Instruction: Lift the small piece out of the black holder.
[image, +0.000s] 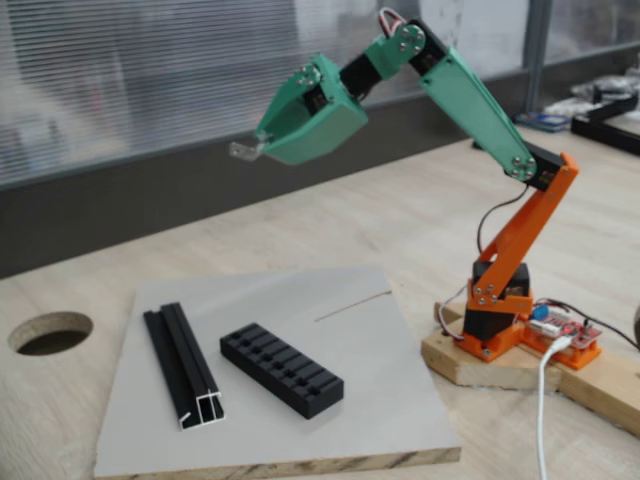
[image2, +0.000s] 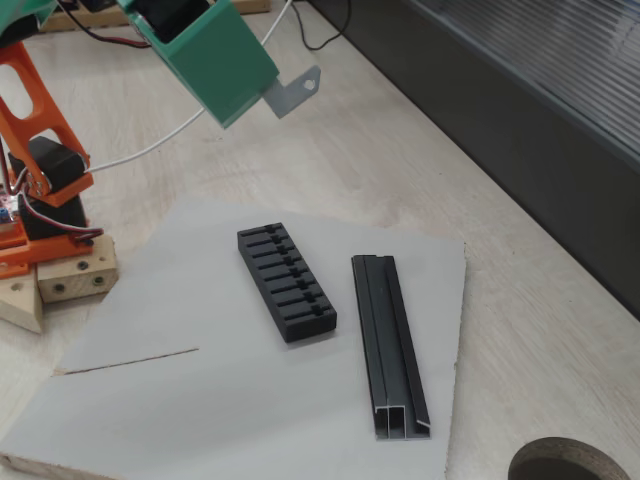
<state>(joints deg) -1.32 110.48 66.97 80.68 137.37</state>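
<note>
Your tool (image2: 262, 92) is clamped on the piece (image2: 296, 90), high above the holder (image2: 287, 282). The piece sticks straight out from the tool tip, long axis roughly level, hole end outward.

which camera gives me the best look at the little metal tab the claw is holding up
The fixed view looking down past the green claw shows the small piece best: it is large there, its flat grey face and the hole near its end stand out against the pale table. In the other fixed view the piece is a small pale sliver against the grey wall.
</note>
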